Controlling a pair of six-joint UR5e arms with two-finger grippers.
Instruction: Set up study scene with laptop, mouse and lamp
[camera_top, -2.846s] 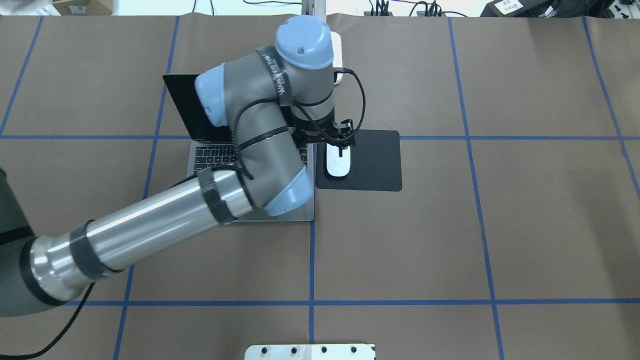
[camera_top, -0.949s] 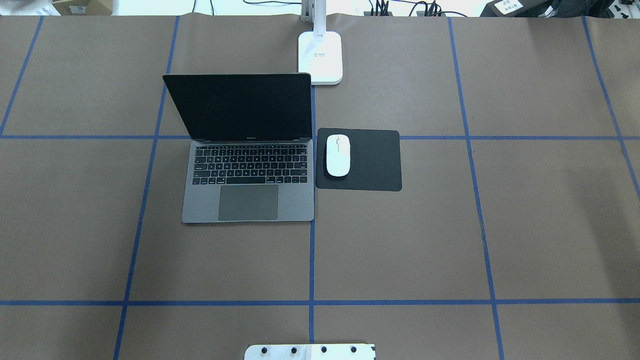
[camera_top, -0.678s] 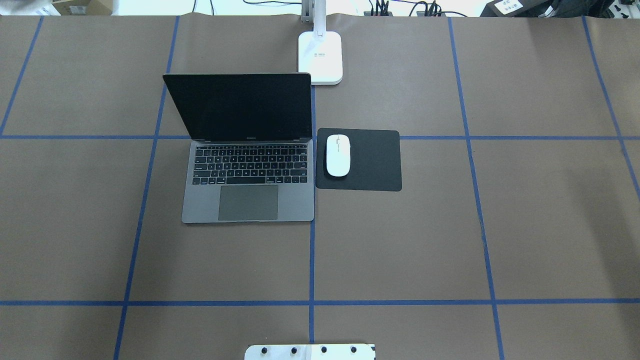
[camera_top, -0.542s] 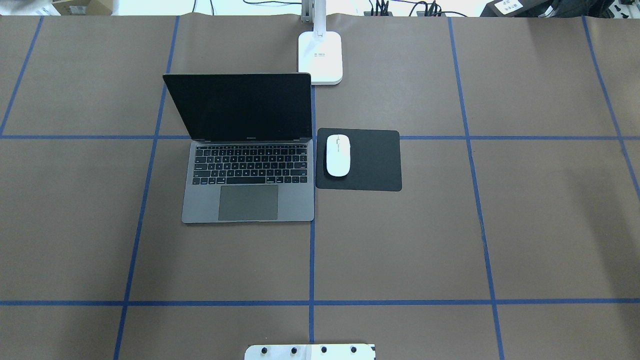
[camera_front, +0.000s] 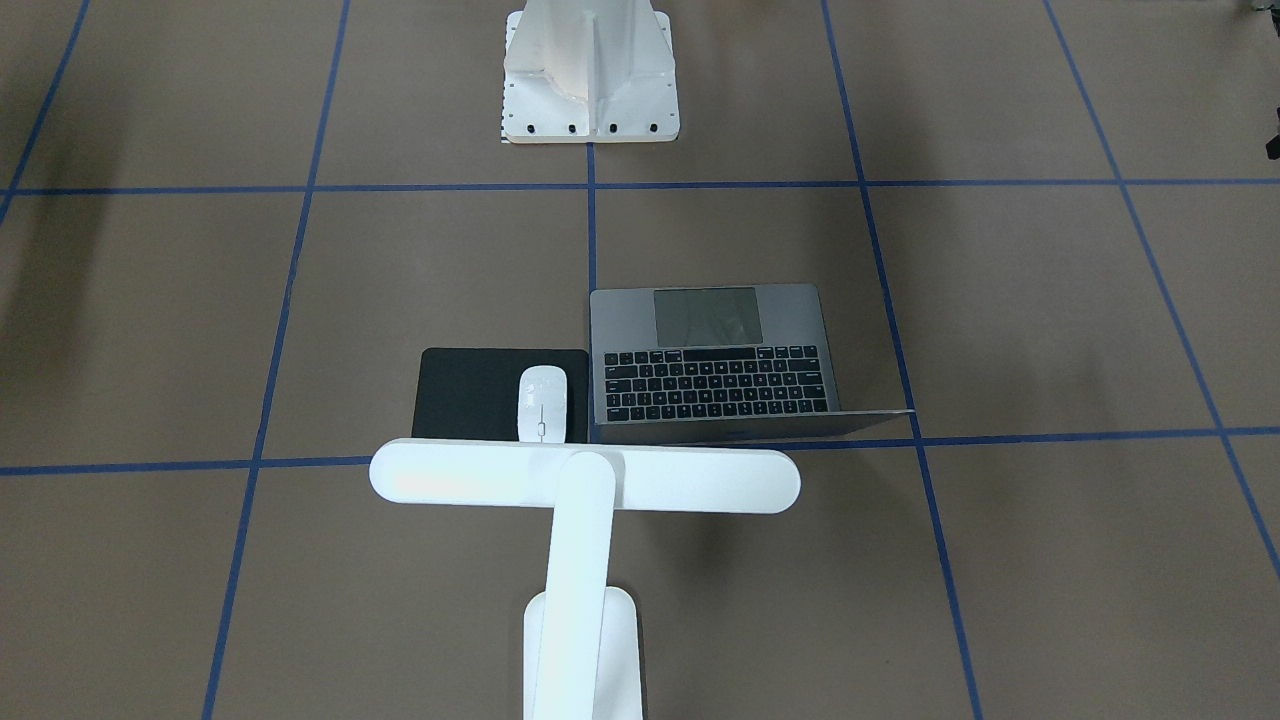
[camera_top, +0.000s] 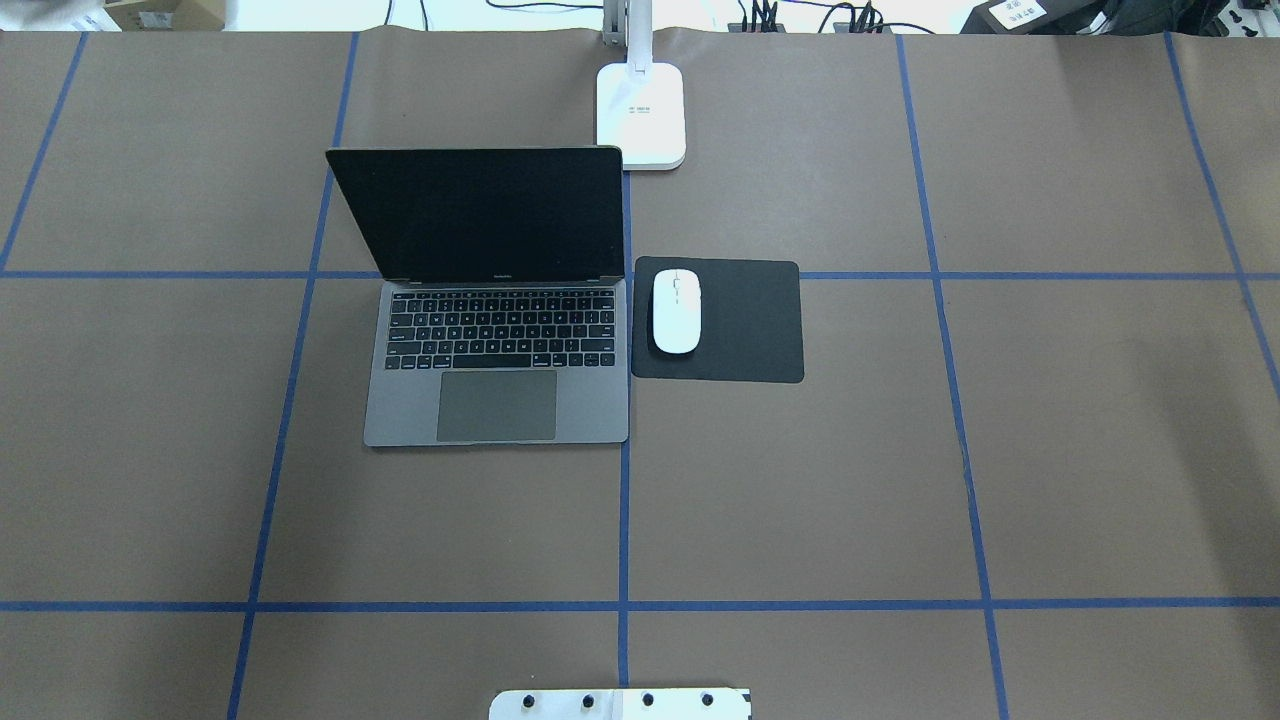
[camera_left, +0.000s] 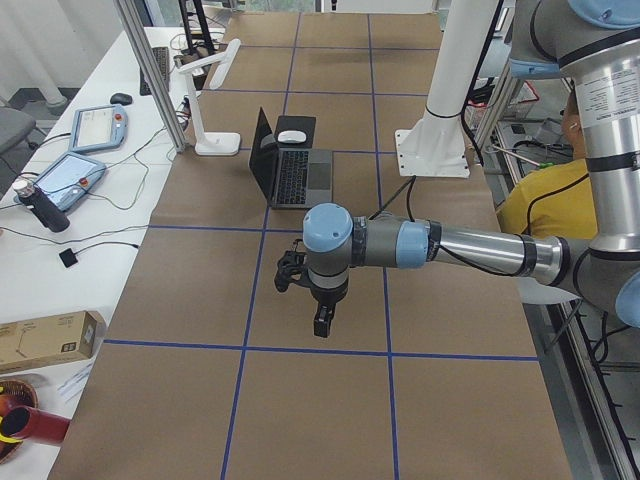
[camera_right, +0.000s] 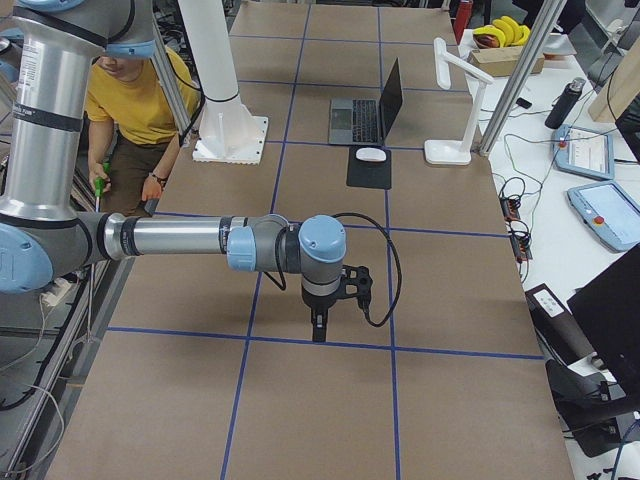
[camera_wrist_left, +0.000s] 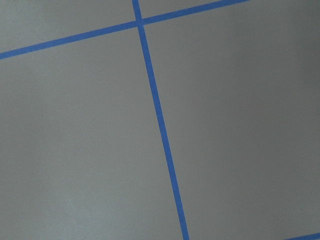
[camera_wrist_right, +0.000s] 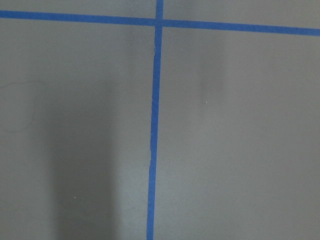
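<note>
Mouse (camera_top: 676, 311) on mat (camera_top: 745, 325) by laptop (camera_top: 497, 400); L end effector (camera_left: 320, 328) open, R end effector (camera_right: 318, 330) grip unclear.

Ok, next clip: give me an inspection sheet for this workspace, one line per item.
Surface: table covered in brown paper with a blue tape grid.
Job's things: laptop open, screen dark; mouse on the black mouse mat, beside the laptop; lamp standing at the edge far from the robot, beyond the mat.
Clutter: white bolted pedestal at the robot's edge.
Tools: left tool and right tool hang over bare paper, away from the things; left is open, right open or shut cannot be told.
Cables: black cable looping at the right wrist.
Surroundings: operator in yellow beside the robot; pendants on the side bench.
</note>
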